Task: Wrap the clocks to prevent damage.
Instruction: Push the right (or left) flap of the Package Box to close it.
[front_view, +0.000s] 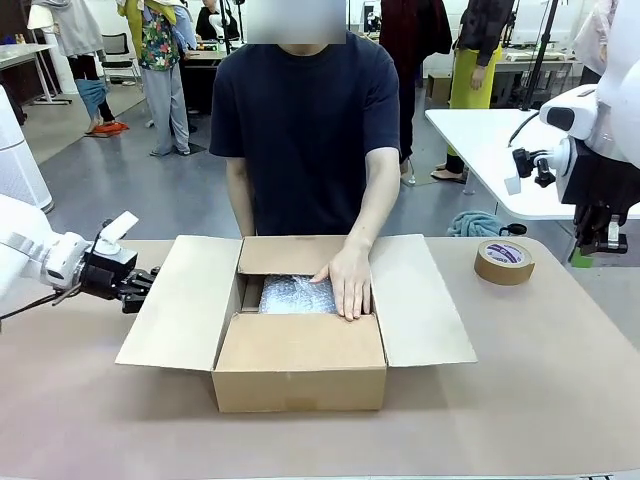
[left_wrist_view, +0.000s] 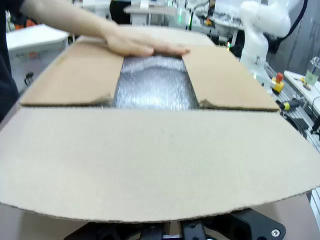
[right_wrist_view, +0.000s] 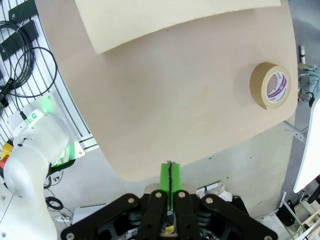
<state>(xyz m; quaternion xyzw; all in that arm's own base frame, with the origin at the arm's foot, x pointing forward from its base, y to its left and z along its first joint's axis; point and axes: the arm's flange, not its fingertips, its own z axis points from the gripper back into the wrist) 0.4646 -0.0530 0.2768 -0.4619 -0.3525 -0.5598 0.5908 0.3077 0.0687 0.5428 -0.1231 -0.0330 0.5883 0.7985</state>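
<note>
Front view: a cardboard box (front_view: 300, 385) stands open at the middle of the desk (front_view: 540, 390), the left and right flaps folded out, the front and back ones folded in. Inside lies a bubble-wrapped bundle (front_view: 290, 296), and the person's hand (front_view: 346, 284) presses flat on its right part. No clock face shows, so I judge the wrapping itself to be done and the clock to be inside that bundle. What looks left is closing the flaps and sealing them with the tape roll (front_view: 504, 262), which lies untouched on the desk at the right, well apart from the box. My left gripper (front_view: 148, 283) reaches in low from the left edge of the frame, lying level, its tip just beside the outer edge of the left flap (front_view: 185, 300). My right gripper (front_view: 608, 240) hangs in the upper right, pointing down, above the desk's far right corner and near nothing.

Left wrist view: the left flap spreads across the lower half of the frame, right over my gripper's black body at the bottom edge. The jaws are together; I cannot tell whether they touch the flap. Beyond, the bundle shines in the opening and the hand rests at its far end.

Right wrist view: my green pads meet, closed on nothing, high over the desk's near edge. The tape roll lies at the right, a box flap at the top.
</note>
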